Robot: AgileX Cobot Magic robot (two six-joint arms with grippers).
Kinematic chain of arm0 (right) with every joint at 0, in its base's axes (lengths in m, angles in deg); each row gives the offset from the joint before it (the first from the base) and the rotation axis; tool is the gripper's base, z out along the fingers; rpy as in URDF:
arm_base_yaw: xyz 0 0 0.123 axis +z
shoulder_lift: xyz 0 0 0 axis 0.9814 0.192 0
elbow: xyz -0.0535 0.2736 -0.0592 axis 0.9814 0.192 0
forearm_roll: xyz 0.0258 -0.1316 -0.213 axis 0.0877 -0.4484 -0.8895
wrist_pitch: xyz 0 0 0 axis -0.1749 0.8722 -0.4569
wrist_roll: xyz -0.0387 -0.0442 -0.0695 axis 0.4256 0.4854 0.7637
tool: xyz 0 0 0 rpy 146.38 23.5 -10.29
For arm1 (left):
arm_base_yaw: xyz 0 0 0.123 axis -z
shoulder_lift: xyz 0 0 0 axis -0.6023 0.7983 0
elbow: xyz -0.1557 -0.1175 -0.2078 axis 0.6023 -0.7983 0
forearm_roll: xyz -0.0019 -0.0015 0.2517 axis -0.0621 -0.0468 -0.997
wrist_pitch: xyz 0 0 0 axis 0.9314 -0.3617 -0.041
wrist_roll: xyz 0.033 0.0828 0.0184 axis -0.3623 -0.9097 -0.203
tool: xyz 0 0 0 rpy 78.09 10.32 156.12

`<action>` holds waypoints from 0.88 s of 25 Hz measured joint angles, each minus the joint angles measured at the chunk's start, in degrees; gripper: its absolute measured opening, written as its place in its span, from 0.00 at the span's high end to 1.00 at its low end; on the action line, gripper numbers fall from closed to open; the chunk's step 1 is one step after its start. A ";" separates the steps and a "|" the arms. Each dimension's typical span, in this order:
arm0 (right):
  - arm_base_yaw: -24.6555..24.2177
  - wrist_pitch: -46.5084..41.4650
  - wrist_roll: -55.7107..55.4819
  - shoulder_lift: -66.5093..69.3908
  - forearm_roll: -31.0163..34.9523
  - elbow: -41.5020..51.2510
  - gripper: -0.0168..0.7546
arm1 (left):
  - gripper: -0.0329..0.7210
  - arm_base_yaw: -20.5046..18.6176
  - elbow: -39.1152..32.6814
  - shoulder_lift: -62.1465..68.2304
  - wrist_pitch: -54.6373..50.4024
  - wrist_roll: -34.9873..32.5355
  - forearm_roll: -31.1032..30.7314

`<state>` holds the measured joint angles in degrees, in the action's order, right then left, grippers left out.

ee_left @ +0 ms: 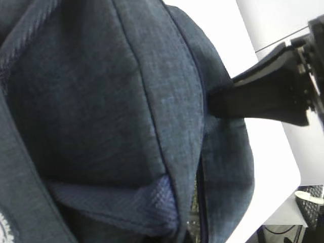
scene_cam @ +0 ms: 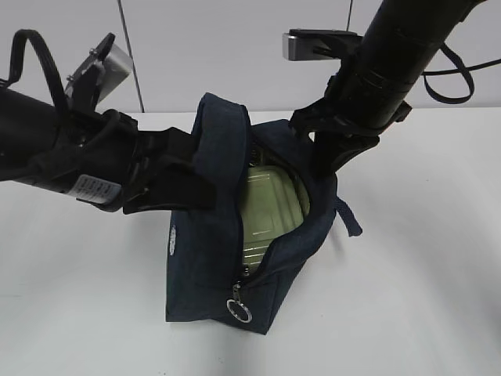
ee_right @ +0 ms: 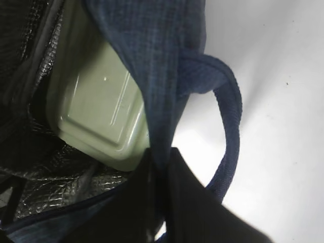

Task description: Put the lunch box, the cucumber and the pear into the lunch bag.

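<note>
one white table (scene_cam: pixel 423 258), bearing all else. one lunch bag (scene_cam: pixel 211 290), dark navy, upright near the table's middle, mouth spread wide, zipper undone, metal ring pull (scene_cam: pixel 239 311) hanging at the near end, loop handle (ee_right: pixel 230 126) on its right side. two grippers: left gripper (scene_cam: pixel 205 184) clamped shut on the bag's left wall; right gripper (ee_right: pixel 161 167) pinched shut on the right rim. one lunch box (scene_cam: pixel 270 207), sage-green lid showing, lying inside the bag against the silver lining (ee_right: pixel 66 187).

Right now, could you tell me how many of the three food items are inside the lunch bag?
1 visible: the lunch box sits in the open lunch bag. No cucumber or pear shows; either may be hidden beneath.
</note>
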<state>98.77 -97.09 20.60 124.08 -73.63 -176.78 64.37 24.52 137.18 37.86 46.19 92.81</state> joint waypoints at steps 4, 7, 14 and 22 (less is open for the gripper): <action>0.00 -0.10 -0.05 0.00 0.72 0.00 0.97 | 0.95 0.05 0.00 0.71 0.10 -1.22 2.26; 0.00 0.27 -0.05 0.00 2.58 0.00 0.97 | 0.95 0.05 0.00 0.71 0.34 -1.43 2.32; 0.00 2.83 1.12 -0.13 7.97 0.00 0.76 | 0.91 0.05 0.00 0.65 0.51 -1.75 0.56; -0.11 3.08 1.48 -0.33 9.04 -0.12 0.44 | 0.65 0.05 0.00 -3.10 0.31 -3.41 -2.89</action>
<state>98.65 -94.01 22.08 123.75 -64.59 -176.90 64.42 24.52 134.08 38.17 42.78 89.92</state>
